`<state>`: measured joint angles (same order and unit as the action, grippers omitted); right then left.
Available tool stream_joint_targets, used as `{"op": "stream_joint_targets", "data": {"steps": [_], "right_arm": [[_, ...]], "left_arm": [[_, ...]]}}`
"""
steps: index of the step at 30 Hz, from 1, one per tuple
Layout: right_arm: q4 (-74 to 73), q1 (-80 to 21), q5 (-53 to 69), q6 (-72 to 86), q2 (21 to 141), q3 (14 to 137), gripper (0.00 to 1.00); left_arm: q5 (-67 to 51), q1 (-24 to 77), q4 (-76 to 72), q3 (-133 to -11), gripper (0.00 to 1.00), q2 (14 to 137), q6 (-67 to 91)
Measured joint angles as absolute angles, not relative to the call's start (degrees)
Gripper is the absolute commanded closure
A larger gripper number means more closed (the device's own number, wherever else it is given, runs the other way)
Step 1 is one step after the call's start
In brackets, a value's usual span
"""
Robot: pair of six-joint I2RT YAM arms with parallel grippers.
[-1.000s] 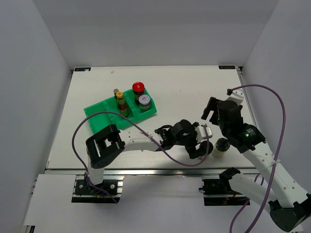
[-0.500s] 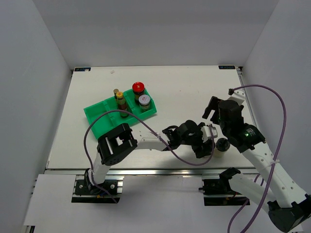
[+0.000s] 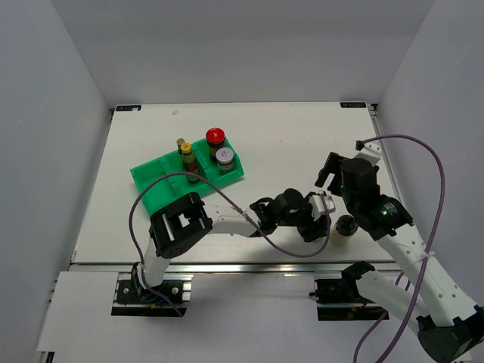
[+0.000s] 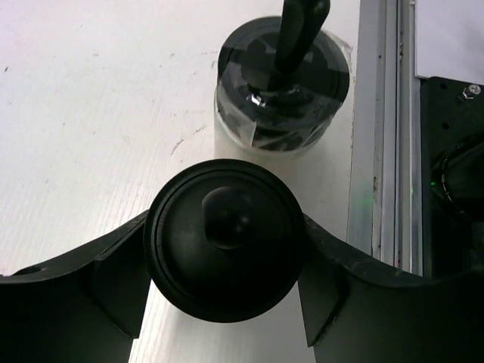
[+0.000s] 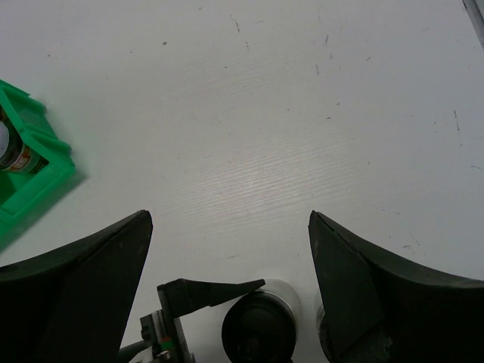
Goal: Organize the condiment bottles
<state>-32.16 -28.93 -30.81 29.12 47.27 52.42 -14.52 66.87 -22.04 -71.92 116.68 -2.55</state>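
On the white tabletop (image 3: 287, 144), near its front right edge, the left gripper (image 3: 316, 218) clamps the lid of a short round black-lidded jar (image 4: 225, 234) — a second black-lidded jar (image 4: 249, 91) stands just beyond. The right gripper (image 5: 228, 219) hangs spread and empty. The jar looks light, rigid and smooth — the lid's rim seems the surest hold.

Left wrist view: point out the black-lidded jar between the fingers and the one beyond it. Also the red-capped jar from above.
Nearer black-lidded jar (image 4: 224, 242), left wrist view, lid centre.
Farther black-lidded jar (image 4: 246, 72), left wrist view, lid's left side.
Red-capped jar (image 3: 215, 136), top external view, cap.
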Motion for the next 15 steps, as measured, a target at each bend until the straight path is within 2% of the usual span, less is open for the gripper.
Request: {"op": "stream_joint_targets", "data": {"steps": [5, 9, 15], "right_arm": [[-31.57, -28.88, -29.76, 28.88, 47.22, 51.55, 0.11], [-30.22, -28.88, -29.12, 28.73, 47.22, 51.03, 0.11], [-26.28, -28.88, -26.70, 28.51, 49.43, 50.68, 0.11]], "left_arm": [[-10.28, 66.87, -21.63, -65.41, 0.47, 110.74, -1.52], [-2.09, 66.87, -18.98, -59.64, 0.47, 101.65, -0.62], [12.40, 63.53, -13.04, -57.52, 0.48, 86.35, 4.86]]}}
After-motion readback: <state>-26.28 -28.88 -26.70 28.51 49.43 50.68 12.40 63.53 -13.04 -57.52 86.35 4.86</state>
